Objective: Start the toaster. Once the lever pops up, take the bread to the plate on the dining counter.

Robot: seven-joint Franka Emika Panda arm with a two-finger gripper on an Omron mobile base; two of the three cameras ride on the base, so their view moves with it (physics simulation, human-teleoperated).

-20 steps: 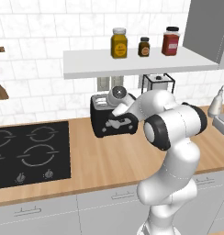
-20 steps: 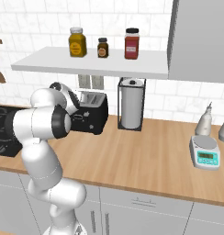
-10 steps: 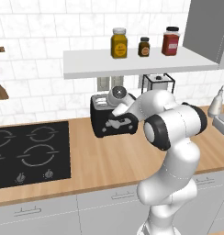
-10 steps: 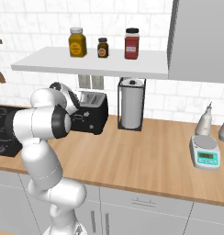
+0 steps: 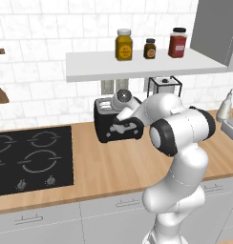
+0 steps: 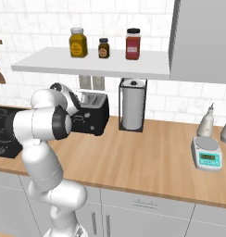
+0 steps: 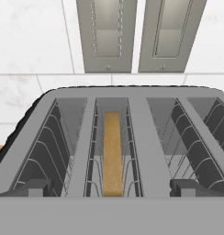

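With my gripper [image 7: 112, 188] spread open directly above the boxy black four-slot toaster [image 5: 117, 126] on the wood worktop [image 5: 109, 162], I saw the thin tan bread slice [image 7: 112, 153] seated upright in its second slot from the left at 12 o'clock.

Toaster [image 5: 117, 127] on wood worktop [image 5: 113, 167]

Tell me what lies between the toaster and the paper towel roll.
Bare wooden worktop separates the toaster from the paper towel roll, seen in the right base view.
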